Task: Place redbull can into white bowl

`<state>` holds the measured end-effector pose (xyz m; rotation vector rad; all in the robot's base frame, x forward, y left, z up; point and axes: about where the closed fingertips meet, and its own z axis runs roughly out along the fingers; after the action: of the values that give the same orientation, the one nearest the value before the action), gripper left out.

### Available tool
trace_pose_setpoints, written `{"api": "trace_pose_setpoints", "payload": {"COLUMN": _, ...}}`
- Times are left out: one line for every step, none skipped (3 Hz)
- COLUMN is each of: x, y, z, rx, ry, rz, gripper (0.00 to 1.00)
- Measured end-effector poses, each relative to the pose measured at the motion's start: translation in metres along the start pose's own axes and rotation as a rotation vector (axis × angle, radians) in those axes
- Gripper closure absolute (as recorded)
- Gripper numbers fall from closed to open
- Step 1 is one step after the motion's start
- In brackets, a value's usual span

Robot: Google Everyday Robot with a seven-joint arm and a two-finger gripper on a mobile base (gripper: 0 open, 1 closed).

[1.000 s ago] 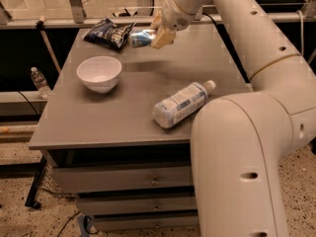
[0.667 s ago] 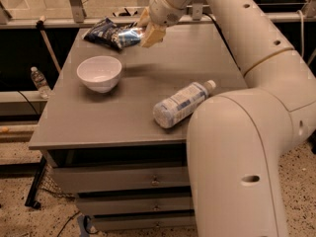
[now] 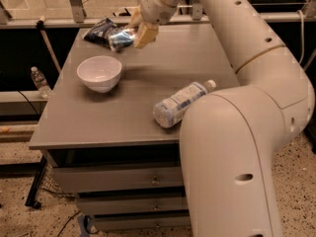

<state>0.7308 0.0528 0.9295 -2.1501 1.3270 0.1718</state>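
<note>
Carrying the can over the far side of the table

Nearest the camera, the arm's (image 3: 232, 172) thick cream link fills the lower right and hides the table's right front corner. Drawers (image 3: 118, 179) sit under the grey table (image 3: 89, 125). A clear plastic bottle (image 3: 180, 103) lies on its side near the front edge with its white cap pointing away to the right. Further back and to the left, the white bowl (image 3: 99, 73) stands upright on its narrow foot with nothing in it.

Beyond the bowl, the gripper (image 3: 136, 32) hangs above the far part of the table, its tan fingers (image 3: 146, 35) clenched on the redbull can (image 3: 120, 37). The can is slim, blue and silver with a bright sheen. It lies sideways in the grasp, lifted off the surface, and its free end points left. From this view it overlaps the dark blue snack bag (image 3: 98, 31) lying at the far left corner. Off the table to the left, a small water bottle (image 3: 39, 81) stands lower down.

A second ago the gripper and can were further right, clear of the snack bag. They have since moved left, to a spot beyond the bowl and slightly right of it. The bowl, plastic bottle and bag have not moved.
</note>
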Motion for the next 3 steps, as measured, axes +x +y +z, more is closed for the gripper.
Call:
{"api": "trace_pose_setpoints", "payload": {"x": -0.036, "y": -0.003, "z": 0.004, "rx": -0.037, "ry": 0.002, "rz": -0.105, "gripper": 1.0}}
{"api": "trace_pose_setpoints", "payload": {"x": -0.068, "y": -0.003, "z": 0.014, "rx": -0.09, "ry": 0.017, "rz": -0.199, "gripper": 1.0}}
{"api": "trace_pose_setpoints", "payload": {"x": -0.095, "y": 0.001, "z": 0.031, "rx": -0.151, "ry": 0.006, "rz": -0.269, "gripper": 1.0}}
